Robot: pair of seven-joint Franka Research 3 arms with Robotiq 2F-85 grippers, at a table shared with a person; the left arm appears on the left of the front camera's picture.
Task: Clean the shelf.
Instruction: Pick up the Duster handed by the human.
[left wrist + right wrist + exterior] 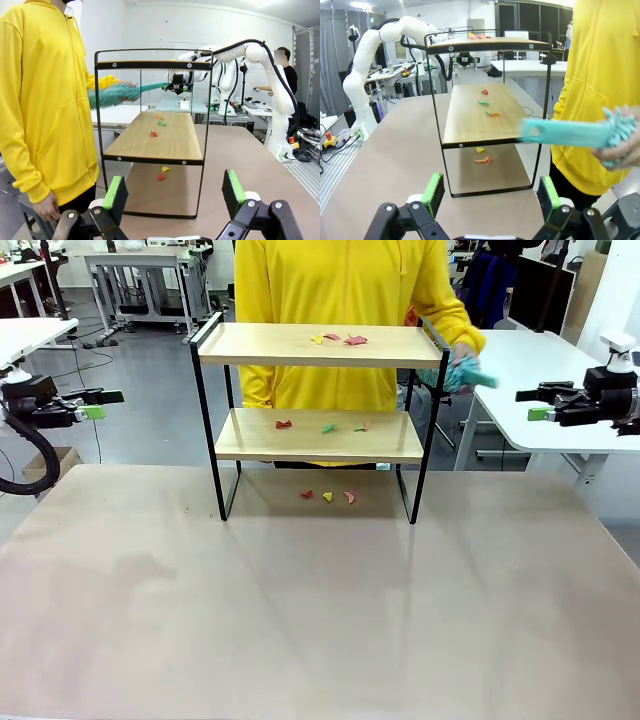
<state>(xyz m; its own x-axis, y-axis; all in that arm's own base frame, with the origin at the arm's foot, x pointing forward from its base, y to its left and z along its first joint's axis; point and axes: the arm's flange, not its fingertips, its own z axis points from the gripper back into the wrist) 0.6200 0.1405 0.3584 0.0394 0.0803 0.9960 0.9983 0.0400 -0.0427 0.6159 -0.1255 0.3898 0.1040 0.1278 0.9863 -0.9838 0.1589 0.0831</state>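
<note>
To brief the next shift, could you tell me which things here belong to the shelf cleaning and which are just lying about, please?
Job: shelf, top-board scraps, lower-board scraps, teal duster.
Lying about: white side table, far desk.

Desk [320,620]: shelf [213,410] stood at far middle; desk scraps [328,496], three, beneath it.
Top board [250,343]: upper scraps [340,339], yellow, pink.
Lower board [250,435]: lower scraps [327,427], red, green.
</note>
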